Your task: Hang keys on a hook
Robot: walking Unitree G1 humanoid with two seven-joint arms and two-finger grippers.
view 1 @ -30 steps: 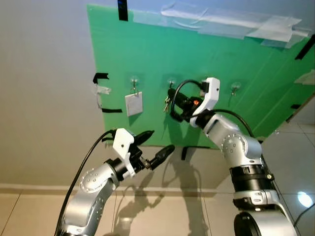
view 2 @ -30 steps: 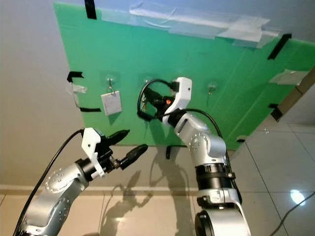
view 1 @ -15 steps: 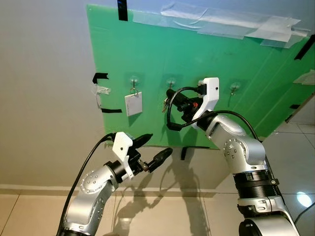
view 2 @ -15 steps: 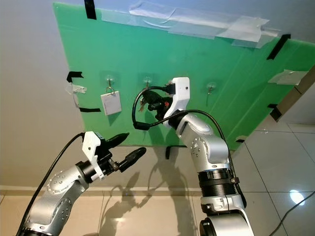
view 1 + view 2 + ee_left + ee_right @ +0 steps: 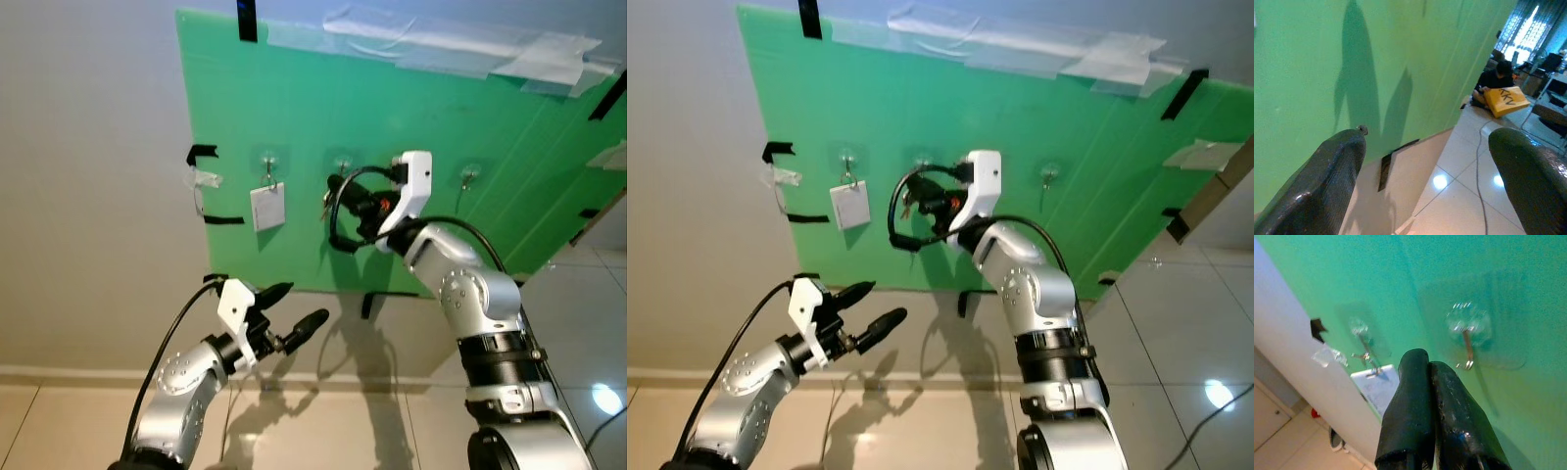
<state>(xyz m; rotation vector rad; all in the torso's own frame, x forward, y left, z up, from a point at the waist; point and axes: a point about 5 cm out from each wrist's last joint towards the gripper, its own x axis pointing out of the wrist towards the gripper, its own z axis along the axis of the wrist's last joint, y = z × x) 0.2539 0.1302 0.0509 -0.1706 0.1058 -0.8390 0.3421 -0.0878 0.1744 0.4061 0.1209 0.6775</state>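
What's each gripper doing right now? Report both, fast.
Left gripper: open, empty, low before the wall.
Right gripper: shut, raised near the hook on the green board.

Green board on wall w/ clear stick-on hooks; white card hangs on one.

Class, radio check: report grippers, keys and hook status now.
Right gripper shut, up at the middle hook. Keys dangle beside it, hook bare. Left gripper open, low, idle. Nothing blocking.

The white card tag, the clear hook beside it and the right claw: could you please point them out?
White card tag (image 5: 266, 207), left eye view, card face.
Clear hook (image 5: 1467, 350), right wrist view, metal shank.
Right claw (image 5: 338, 187), left eye view, fingertips.
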